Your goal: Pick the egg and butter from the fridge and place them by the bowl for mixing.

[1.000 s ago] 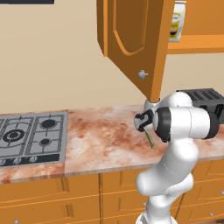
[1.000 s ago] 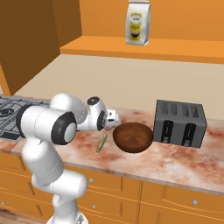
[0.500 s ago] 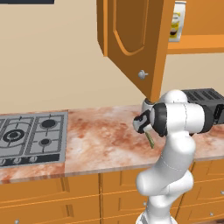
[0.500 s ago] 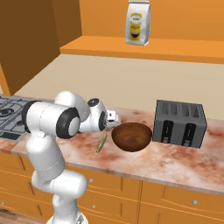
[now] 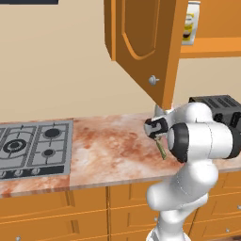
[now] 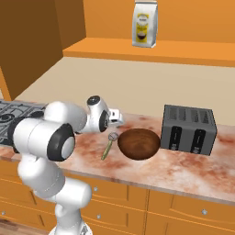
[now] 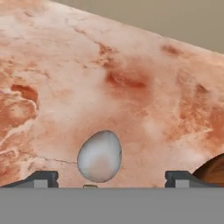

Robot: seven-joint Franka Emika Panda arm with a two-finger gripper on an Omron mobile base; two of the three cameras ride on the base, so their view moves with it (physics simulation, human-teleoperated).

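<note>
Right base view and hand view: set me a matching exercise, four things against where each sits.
Things:
1. pale grey-white spoon head
2. glossy dark brown round bowl
3. grey slotted toaster
4. yellow-and-white bag

Places:
A. up on the orange shelf
B. right of the bowl
C. between the wide-apart dark finger tips
D. on the marbled counter, left of the toaster

Pairs: 1-C, 2-D, 3-B, 4-A
</note>
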